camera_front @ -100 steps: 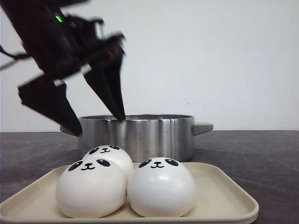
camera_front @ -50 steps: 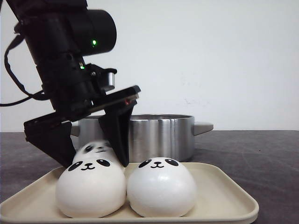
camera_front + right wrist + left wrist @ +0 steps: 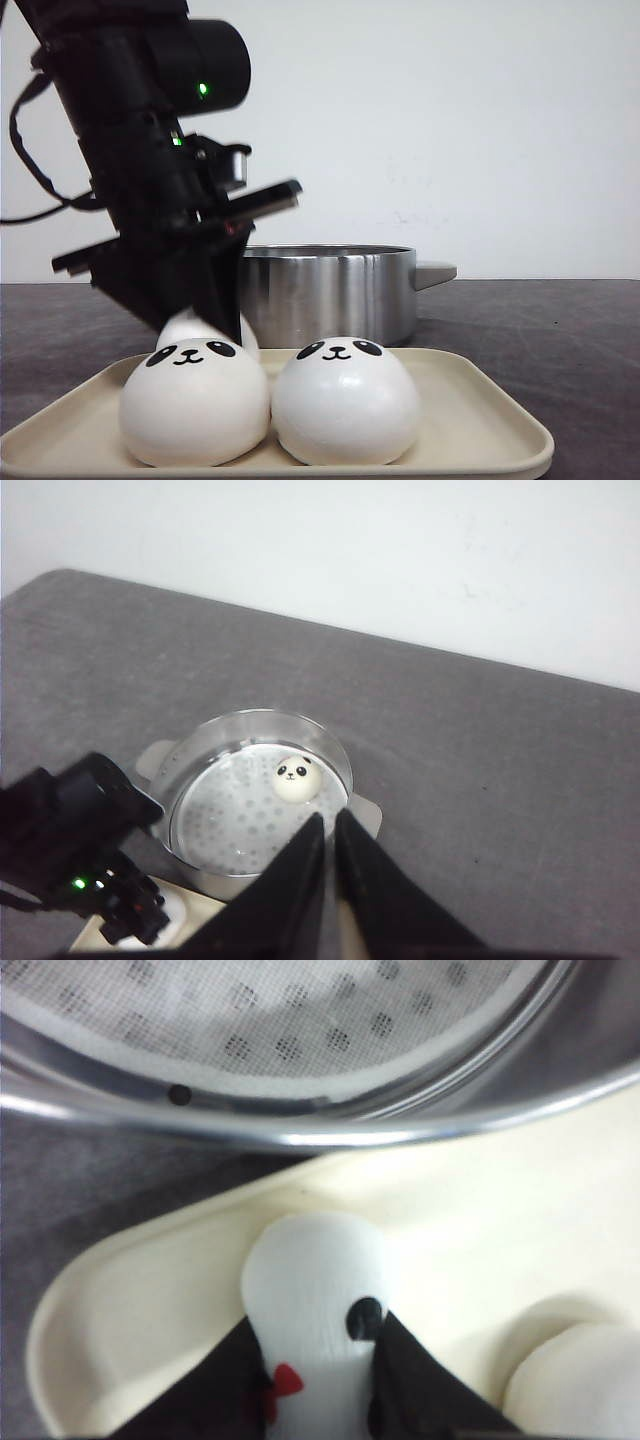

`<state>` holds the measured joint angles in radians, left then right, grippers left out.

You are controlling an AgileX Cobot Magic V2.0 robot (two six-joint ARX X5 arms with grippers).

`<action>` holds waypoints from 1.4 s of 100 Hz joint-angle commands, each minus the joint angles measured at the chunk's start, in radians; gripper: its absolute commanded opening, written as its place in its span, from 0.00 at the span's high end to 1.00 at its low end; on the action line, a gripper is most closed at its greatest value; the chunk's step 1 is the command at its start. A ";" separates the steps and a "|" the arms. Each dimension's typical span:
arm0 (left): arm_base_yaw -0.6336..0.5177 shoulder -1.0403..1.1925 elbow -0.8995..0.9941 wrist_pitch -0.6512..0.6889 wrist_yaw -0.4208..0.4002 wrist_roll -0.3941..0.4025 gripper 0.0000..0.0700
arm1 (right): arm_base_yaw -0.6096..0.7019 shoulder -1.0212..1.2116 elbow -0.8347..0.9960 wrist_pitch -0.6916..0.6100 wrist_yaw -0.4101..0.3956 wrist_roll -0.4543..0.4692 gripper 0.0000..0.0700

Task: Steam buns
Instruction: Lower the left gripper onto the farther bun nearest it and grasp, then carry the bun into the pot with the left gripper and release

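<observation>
Since half a second ago, the left pincer (image 3: 200, 325) has been closed on the rear bun (image 3: 315, 1310) on the tray (image 3: 480, 420), which is now squeezed narrow; a lift towards the steamer pot (image 3: 330, 290) is judged next. Two front buns (image 3: 195, 400) are left untouched. Only the right wrist view reveals a bun (image 3: 297, 777) already inside the pot, beyond the right pincer (image 3: 328, 830), nearly pressed together and empty.

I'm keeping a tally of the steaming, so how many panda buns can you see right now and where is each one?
4. Two front buns sit side by side on the tray; a back bun is squeezed in the left tool; one bun lies in the steamer pot.
</observation>
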<state>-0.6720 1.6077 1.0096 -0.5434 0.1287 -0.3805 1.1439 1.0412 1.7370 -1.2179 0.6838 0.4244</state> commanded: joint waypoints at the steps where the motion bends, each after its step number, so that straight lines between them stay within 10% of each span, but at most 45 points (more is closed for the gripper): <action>1: -0.010 -0.077 0.016 0.017 -0.002 0.013 0.99 | 0.013 0.010 0.016 0.003 0.005 0.014 0.99; 38: 0.018 -0.349 0.056 0.214 -0.126 0.034 0.99 | 0.013 0.011 0.016 0.006 0.018 0.011 0.99; 126: 0.183 0.327 0.473 0.197 -0.121 0.115 0.94 | 0.013 0.024 0.009 -0.031 0.107 0.018 0.99; 140: 0.183 0.336 0.473 0.195 -0.121 0.115 0.54 | 0.013 0.024 0.009 -0.040 0.103 0.032 0.99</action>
<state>-0.4843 1.9236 1.4612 -0.3614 0.0051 -0.2764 1.1439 1.0554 1.7313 -1.2579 0.7856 0.4286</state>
